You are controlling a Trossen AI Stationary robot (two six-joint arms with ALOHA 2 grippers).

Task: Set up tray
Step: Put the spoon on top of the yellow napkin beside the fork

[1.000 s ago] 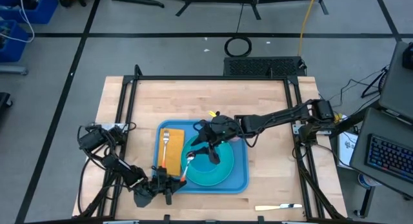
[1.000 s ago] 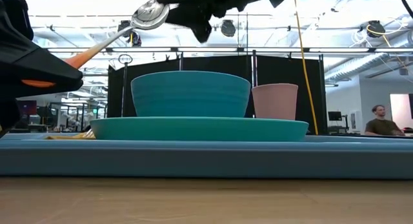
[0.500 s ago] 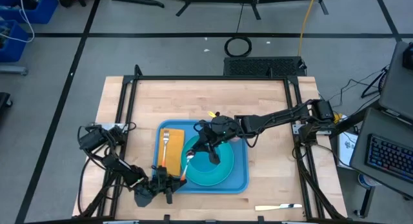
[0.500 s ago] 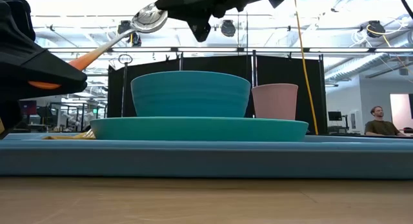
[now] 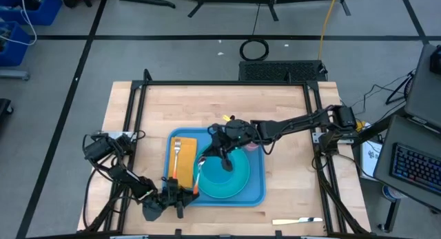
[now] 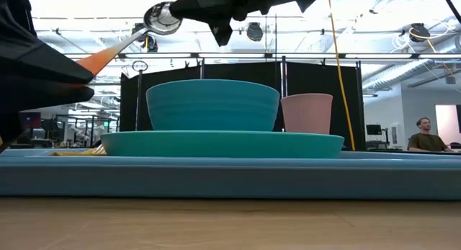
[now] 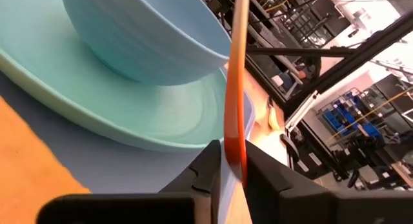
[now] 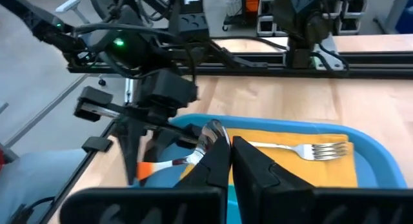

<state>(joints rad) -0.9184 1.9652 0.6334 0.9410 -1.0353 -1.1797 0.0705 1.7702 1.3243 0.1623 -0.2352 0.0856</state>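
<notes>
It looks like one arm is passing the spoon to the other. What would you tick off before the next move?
1. Right gripper shut on the spoon at its bowl end: ok.
2. Left gripper letting go of the orange handle: cannot tell; the handle sits between its fingers.
3. Spoon lifted clear of the teal bowl: ok, seen from the low view.
4. Fork lying on the orange napkin in the tray: ok.
5. Bowl seated on the teal plate, pink cup upright behind it: ok.
6. Free spot for the spoon on the tray: ok, beside the fork.
</notes>
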